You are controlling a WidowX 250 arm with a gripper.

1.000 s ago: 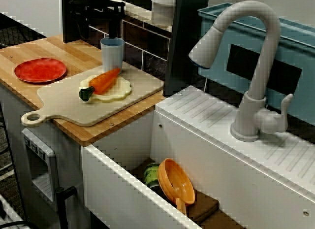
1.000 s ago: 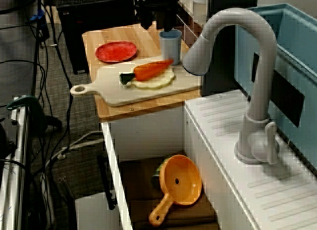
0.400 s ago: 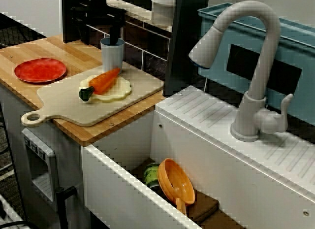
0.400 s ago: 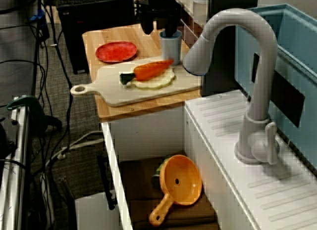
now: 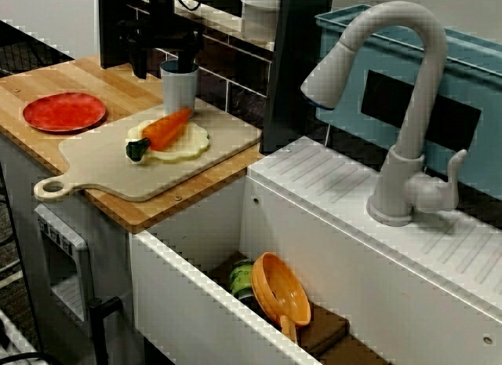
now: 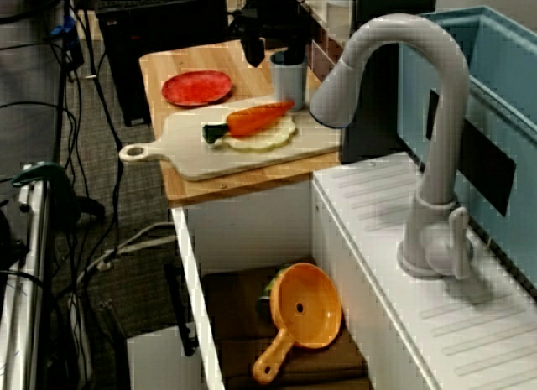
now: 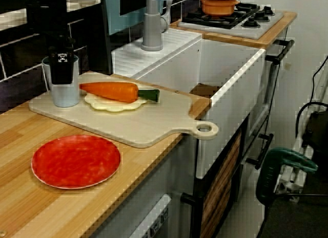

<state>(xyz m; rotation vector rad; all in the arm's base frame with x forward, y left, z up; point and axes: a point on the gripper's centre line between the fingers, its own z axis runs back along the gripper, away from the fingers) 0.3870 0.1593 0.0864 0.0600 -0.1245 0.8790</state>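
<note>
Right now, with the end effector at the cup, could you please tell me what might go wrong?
1. The end effector is open, with one finger inside the cup and the other outside. Closing off-centre on that one wall could tip or skid the cup.
2. The cup stands at the back edge of the board, close to the carrot. If it is tipped or dragged, it could slip off the board or knock the carrot.
</note>
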